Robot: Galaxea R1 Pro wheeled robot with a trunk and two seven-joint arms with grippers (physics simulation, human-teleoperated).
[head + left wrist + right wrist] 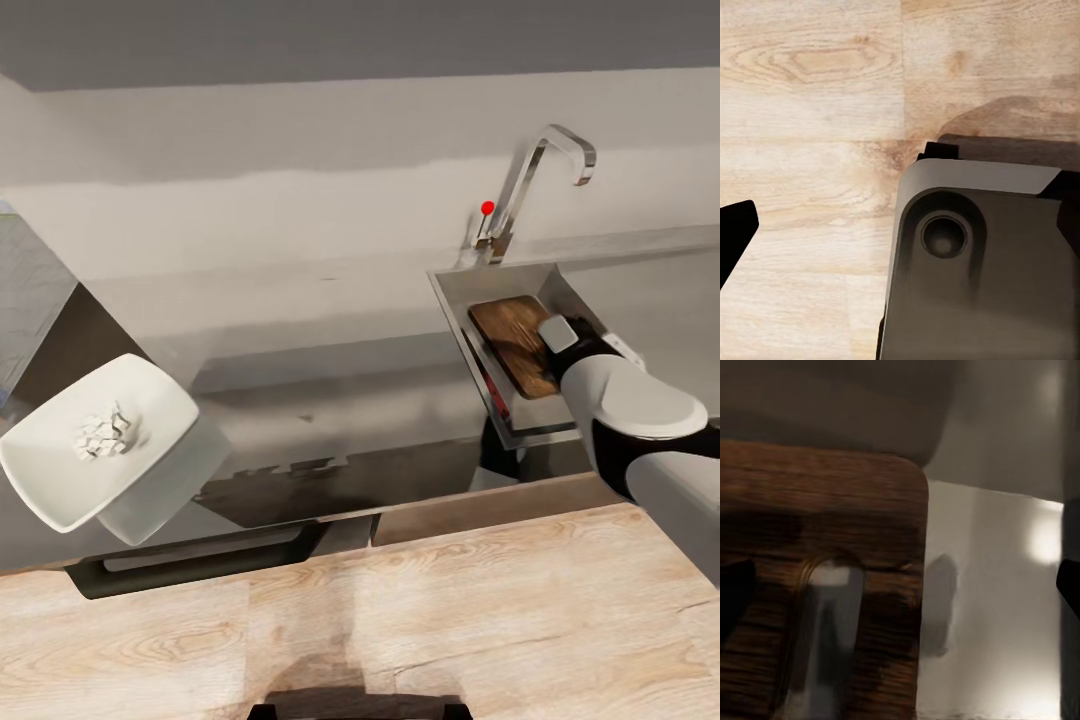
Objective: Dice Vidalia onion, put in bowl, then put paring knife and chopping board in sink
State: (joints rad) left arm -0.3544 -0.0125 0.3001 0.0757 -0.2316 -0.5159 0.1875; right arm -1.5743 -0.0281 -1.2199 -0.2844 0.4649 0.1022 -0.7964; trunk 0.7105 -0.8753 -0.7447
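Head view: the brown wooden board (512,342), grained and round-cornered, lies inside the steel sink (455,295) at about 3 o'clock of the frame, its long axis running from 11 o'clock to 5 o'clock. Its near end is covered by the right arm (630,400), which reaches down into the basin. A thin red strip, perhaps the knife (491,385), shows along the board's 8 o'clock edge, too small to identify with certainty. The faucet (530,185) with its red dot stands at 12 o'clock of the basin. The white bowl (60,470), holding pale diced pieces (104,434), sits on the grey counter (320,420) at 9 o'clock. Right wrist view: the board's corner and handle slot (825,637) appear close up; the right gripper's (900,592) dark fingertips (735,592) stand apart at the frame edges, touching nothing. Left wrist view: wooden floor (810,112); the left gripper's fingertips are apart.
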